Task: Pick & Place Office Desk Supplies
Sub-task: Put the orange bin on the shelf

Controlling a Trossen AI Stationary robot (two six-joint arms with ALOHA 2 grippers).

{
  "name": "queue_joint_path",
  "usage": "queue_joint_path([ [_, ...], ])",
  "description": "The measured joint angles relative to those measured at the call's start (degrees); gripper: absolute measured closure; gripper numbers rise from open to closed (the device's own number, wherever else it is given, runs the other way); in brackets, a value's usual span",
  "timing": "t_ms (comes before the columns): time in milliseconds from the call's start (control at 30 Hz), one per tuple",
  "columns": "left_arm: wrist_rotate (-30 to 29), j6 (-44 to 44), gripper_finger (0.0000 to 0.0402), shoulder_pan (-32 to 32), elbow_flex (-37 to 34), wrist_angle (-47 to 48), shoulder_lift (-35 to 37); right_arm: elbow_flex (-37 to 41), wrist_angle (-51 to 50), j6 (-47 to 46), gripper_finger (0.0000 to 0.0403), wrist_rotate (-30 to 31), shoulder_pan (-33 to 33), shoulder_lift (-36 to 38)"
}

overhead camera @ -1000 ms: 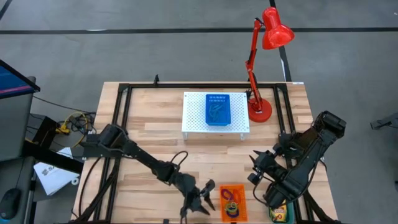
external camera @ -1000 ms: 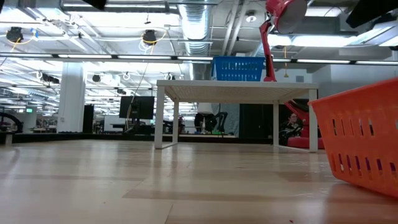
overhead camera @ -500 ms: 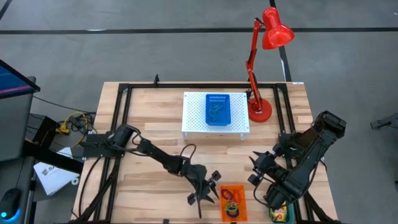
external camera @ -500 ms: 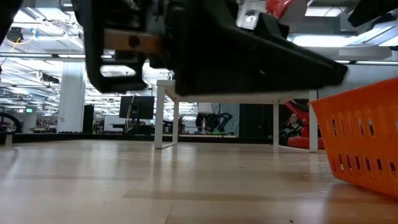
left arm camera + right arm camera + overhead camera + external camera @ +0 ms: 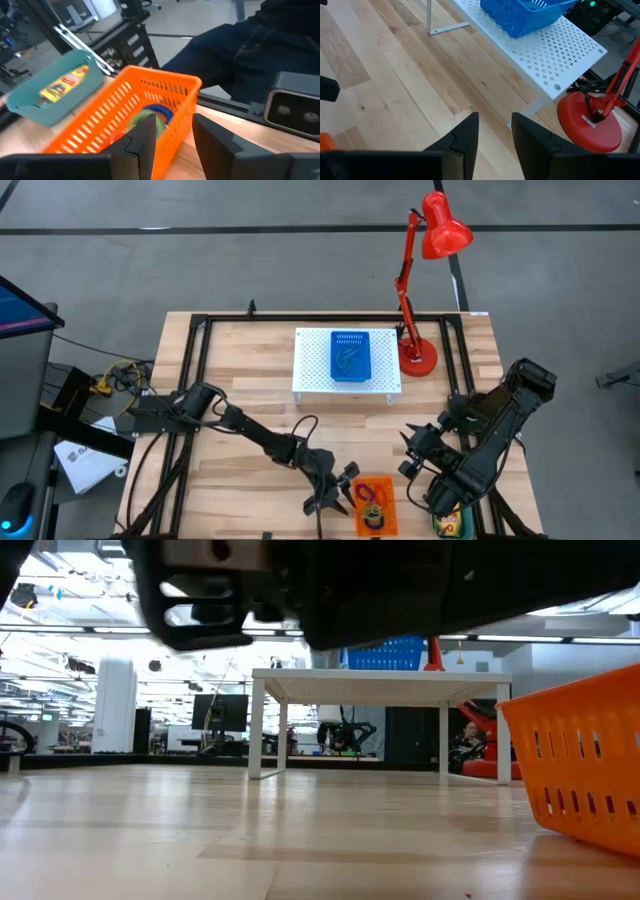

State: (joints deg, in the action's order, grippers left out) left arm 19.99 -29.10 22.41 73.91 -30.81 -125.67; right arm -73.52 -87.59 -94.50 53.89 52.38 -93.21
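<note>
The wooden table (image 5: pixel 250 405) carries a white perforated stand (image 5: pixel 346 380) with a blue basket (image 5: pixel 350 355), and near its front edge an orange basket (image 5: pixel 373 505) containing the coloured loops (image 5: pixel 369 502). Left gripper (image 5: pixel 335 490): beside the orange basket, fingers apart, empty. Right gripper (image 5: pixel 415 450): farther right, fingers apart, empty, above bare wood; a crayon box (image 5: pixel 64 84) lies in a teal tray (image 5: pixel 47 107).

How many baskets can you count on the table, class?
3: a blue basket on the white stand, an orange basket at the near edge, and a teal basket beside it. More could be hidden.
</note>
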Motion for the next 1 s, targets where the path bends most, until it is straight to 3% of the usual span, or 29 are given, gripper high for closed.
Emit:
queue_joint_path([
  [300,0.0,-0.6,0.0279,-0.2,0.7,-0.3,0.0,0.0,-0.1,0.0,0.0290,0.0,0.0,0.0],
  [600,-0.2,0.8,0.0279,-1.3,5.1,0.0,-5.7,0.0,-0.1,0.0,0.0290,0.0,0.0,0.0],
  [1000,-1.3,0.8,0.0279,-1.5,5.9,3.6,-5.7,0.0,-0.1,0.0,0.0290,-0.2,0.0,0.0],
])
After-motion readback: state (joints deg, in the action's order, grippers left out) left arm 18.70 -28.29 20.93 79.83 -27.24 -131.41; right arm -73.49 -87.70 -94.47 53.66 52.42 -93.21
